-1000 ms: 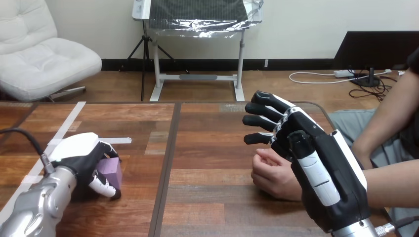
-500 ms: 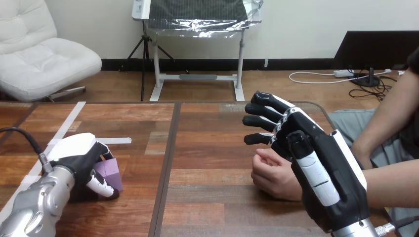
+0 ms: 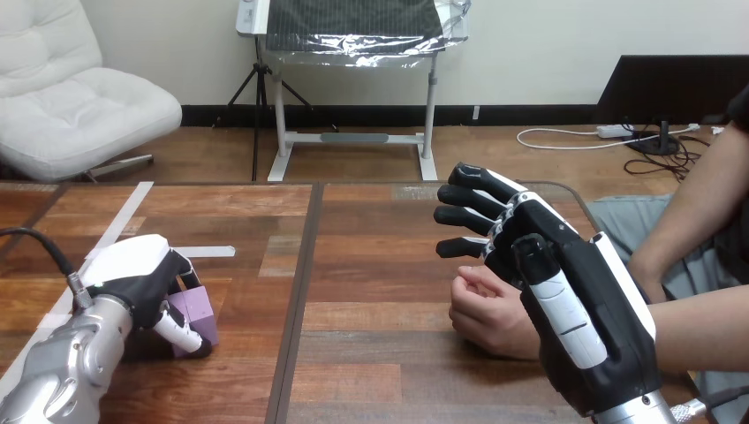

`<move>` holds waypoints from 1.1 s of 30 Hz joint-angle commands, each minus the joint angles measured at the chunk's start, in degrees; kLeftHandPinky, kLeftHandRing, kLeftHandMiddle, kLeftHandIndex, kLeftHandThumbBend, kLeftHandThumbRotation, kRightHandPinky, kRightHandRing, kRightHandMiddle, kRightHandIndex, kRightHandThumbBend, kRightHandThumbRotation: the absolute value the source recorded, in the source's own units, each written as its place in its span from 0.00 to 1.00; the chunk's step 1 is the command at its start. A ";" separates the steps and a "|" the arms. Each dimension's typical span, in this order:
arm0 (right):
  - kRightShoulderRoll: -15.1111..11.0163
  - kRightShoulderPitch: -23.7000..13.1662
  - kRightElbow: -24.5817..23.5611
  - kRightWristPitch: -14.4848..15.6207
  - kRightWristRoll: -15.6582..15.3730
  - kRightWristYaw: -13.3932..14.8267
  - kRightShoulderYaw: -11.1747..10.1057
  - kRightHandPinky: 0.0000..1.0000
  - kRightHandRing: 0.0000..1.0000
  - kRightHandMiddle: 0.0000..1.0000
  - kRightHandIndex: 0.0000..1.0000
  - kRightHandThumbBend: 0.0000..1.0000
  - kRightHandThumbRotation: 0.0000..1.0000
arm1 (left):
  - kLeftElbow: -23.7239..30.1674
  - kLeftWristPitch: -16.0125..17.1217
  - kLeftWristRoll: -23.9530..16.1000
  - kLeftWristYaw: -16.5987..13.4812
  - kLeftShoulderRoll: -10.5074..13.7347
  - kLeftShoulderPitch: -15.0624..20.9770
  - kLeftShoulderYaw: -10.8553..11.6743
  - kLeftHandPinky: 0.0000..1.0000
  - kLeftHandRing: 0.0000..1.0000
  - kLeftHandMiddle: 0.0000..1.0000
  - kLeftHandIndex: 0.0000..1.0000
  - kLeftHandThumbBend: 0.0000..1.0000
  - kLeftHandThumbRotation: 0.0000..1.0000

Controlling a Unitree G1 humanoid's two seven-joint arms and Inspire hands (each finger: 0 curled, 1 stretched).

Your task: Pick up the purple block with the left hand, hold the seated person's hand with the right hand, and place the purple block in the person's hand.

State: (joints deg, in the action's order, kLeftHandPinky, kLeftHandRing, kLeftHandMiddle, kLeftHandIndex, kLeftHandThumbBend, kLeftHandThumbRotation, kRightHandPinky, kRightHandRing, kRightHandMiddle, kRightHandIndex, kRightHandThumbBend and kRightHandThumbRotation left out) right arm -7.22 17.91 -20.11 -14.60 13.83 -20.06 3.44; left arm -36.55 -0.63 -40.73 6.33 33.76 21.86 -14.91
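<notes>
Plank tabletop (image 3: 371, 265) of glossy brown wood, dark seam down the middle, strips of white tape (image 3: 208, 252) toward the left. Near the left edge, left hand (image 3: 132, 278), smooth white shell over a black palm, with jointed fingers (image 3: 181, 334) curled round the purple block (image 3: 199, 307), clamped on it from the left, thumb in front and fingers behind. Small matte cube with crisp edges, slightly tilted, low at the tabletop; cannot tell whether lifted clear of the wood. At right, right hand (image 3: 574, 309), glossy black with white plates, raised on edge, fingers (image 3: 472, 196) straight and spread apart, clasping nothing. Just beside its palm, the person's hand (image 3: 490, 314), loosely curled, resting on the wood; cannot tell whether touching the robot's palm. Well apart from the block
</notes>
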 commanded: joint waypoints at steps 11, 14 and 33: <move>-0.46 -3.57 -1.27 -1.48 -0.04 -0.01 -1.03 0.69 0.80 0.81 0.82 0.73 0.77 | -0.09 1.31 1.63 -3.18 0.62 2.85 0.76 0.41 0.44 0.49 0.49 0.71 0.00; -0.74 -3.95 -0.71 -1.66 -0.79 0.04 -1.25 0.69 0.81 0.82 0.82 0.73 0.77 | 0.20 1.06 1.94 -3.36 0.66 2.72 0.87 0.34 0.39 0.46 0.48 0.72 0.00; -4.64 -9.36 6.37 -4.20 -7.06 0.80 -5.25 0.68 0.80 0.82 0.81 0.73 0.74 | 10.43 -1.26 4.23 -2.95 1.41 -1.03 3.20 0.11 0.18 0.29 0.48 0.74 0.00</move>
State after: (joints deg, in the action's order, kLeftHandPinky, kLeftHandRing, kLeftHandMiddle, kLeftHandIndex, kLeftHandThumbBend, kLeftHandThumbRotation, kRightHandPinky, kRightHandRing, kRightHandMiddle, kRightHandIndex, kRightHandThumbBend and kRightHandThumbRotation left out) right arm -10.43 13.94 -15.72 -16.80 7.95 -20.18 0.47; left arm -32.76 -1.40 -37.10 3.98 33.75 19.84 -13.67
